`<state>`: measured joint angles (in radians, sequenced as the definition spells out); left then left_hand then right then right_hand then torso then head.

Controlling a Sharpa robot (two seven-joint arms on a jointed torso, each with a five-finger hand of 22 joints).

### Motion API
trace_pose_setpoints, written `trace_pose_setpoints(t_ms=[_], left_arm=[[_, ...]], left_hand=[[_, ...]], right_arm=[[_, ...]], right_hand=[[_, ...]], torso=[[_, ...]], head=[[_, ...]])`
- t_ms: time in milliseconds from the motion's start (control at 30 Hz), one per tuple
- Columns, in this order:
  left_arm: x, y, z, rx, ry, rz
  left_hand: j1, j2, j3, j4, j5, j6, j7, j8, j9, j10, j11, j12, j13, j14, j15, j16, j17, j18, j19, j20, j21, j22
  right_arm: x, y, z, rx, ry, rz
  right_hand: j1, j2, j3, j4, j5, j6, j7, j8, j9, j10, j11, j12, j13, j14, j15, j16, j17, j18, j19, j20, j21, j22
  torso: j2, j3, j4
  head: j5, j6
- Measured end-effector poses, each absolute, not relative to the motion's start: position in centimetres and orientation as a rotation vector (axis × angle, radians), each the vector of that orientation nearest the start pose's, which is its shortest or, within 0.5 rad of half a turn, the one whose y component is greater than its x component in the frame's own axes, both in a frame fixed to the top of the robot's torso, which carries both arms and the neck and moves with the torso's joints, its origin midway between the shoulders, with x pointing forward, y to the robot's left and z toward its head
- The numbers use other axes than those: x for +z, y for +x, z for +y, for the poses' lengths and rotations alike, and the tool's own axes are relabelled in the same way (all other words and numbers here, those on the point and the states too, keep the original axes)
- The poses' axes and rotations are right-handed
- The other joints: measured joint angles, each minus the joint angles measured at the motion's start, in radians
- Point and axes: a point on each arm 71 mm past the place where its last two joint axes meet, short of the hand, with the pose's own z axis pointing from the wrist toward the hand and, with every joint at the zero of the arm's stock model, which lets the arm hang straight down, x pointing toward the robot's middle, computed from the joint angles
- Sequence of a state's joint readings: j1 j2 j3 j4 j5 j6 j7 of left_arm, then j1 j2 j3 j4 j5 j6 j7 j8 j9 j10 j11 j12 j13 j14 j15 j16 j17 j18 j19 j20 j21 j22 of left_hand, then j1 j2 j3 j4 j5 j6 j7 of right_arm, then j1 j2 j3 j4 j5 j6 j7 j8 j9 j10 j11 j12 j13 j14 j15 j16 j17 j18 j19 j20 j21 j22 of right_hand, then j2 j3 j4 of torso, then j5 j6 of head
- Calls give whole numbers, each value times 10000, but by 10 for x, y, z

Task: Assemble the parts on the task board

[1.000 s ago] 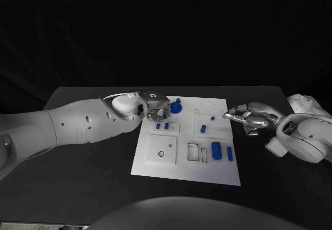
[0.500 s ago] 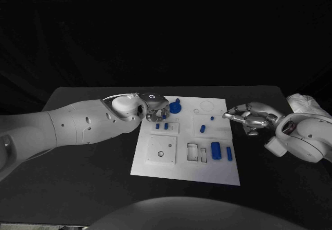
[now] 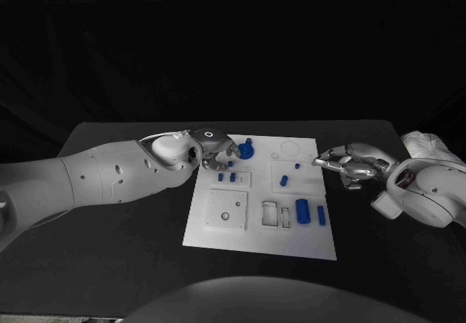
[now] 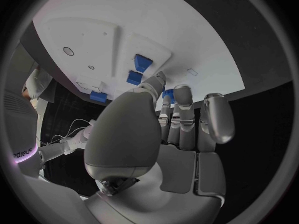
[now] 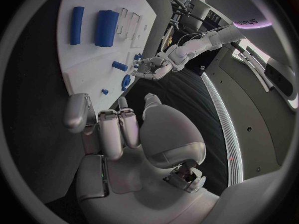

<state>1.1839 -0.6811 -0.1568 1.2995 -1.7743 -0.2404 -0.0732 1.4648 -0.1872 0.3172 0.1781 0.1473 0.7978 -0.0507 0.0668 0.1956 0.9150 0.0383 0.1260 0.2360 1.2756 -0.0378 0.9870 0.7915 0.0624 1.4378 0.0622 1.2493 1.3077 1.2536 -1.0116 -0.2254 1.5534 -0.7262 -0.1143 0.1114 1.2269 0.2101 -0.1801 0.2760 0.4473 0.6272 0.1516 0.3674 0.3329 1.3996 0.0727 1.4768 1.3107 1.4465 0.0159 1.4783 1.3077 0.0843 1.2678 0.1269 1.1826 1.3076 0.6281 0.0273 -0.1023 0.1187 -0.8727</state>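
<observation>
Both hands hover at the task board, no writing legible on it.
Left hand has barely shifted, fingers curled, seemingly empty, blue parts just beneath; right hand curled, empty, beside the board.

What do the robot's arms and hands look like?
Both arms are smooth, rounded white shells. The left arm has small dark dots and a dark wrist cap with a white ring. The left hand and right hand are shiny silver metal with many fingers.

A black table stands against a dark backdrop.
</observation>
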Motion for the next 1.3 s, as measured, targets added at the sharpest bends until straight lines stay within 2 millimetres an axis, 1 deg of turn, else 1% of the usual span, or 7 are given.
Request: trace_pose_setpoints(t_ms=[100,233,567,767,967,1100,1300], left_arm=[[-243,499,185,-4372,5433,16801],[-231,500,198,-4322,5305,16359],[-183,507,244,-3414,5055,15461],[-136,516,278,-3061,4264,14635],[-113,518,294,-3613,3118,13822],[-115,516,296,-4217,2430,13431],[-125,508,288,-4993,2029,13209]], left_hand=[[3,-2,-665,310,-318,-198,-129,0,-126,-781,5,-20,90,0,0,202,19,0,0,0,-25,0],[389,-388,-1516,1081,-713,-556,-417,0,-315,-1760,19,-102,-18,-20,20,465,35,0,-35,36,-238,0],[41,-830,-1907,1215,-896,-324,-548,138,-386,-2779,-101,-308,-431,-157,-52,497,-270,-1,-70,0,-490,-1],[18,-853,-1879,1206,-896,-40,-586,222,-379,-3271,-244,-368,-719,-372,-121,166,-718,-1,-160,-17,-700,-2],[-293,-621,-1516,1215,-567,281,-403,222,-398,-2929,-249,-153,-787,-297,-172,239,-653,-1,-134,-43,-553,-2],[-970,-615,-1424,1226,-456,542,-67,247,-443,-2630,-160,42,-888,-60,-179,487,-452,-2,5,-37,-246,-2],[-1393,-390,-909,1207,-456,947,258,332,-478,-2322,-118,247,-1030,116,-142,707,-253,0,95,-54,-99,-2]], right_arm=[[-230,450,-273,10233,4482,19982],[-229,449,-277,10174,4542,19857],[-211,449,-282,10147,4475,19344],[-199,454,-283,9995,4306,19029],[-196,465,-272,9416,3259,18747],[-196,476,-260,8512,1604,18500],[-196,483,-247,6984,-1166,18007]], right_hand=[[0,0,0,0,0,0,0,0,0,-27,6,-8,0,-20,20,0,0,0,-15,15,-39,-1],[0,-1,0,0,0,0,0,0,0,-120,-41,-80,0,-74,0,-60,-1,-1,-71,0,-100,-1],[394,-381,0,0,-234,211,-34,0,-34,-1559,-123,-1258,-283,-972,-37,-856,-194,158,-579,-6,-836,-2],[1647,-661,362,-459,-467,427,-37,0,-80,-5050,-71,-4941,-3730,-1574,-105,-1863,-1456,317,-911,-54,-1823,-2],[3348,-1137,1357,-1350,-1145,760,42,-67,-214,-6744,223,-8442,-6328,-1632,124,-2191,-1866,318,-903,24,-2221,-3],[3639,-1555,1770,-1577,-1654,501,-214,-592,-482,-7597,528,-9654,-7263,-1585,200,-2191,-1857,317,-773,144,-2165,-3],[3263,-2110,1987,-1738,-1975,428,-645,-1148,-708,-7529,451,-10086,-7926,-722,81,-1220,-802,154,449,55,-448,5]], torso=[[0,-4,7],[-2,-10,10],[15,-18,106],[35,-64,283],[42,-121,427],[39,-147,493],[37,-171,590]], head=[[-30,0],[-34,0],[-216,0],[-482,0],[-688,0],[-769,0],[-983,0]])
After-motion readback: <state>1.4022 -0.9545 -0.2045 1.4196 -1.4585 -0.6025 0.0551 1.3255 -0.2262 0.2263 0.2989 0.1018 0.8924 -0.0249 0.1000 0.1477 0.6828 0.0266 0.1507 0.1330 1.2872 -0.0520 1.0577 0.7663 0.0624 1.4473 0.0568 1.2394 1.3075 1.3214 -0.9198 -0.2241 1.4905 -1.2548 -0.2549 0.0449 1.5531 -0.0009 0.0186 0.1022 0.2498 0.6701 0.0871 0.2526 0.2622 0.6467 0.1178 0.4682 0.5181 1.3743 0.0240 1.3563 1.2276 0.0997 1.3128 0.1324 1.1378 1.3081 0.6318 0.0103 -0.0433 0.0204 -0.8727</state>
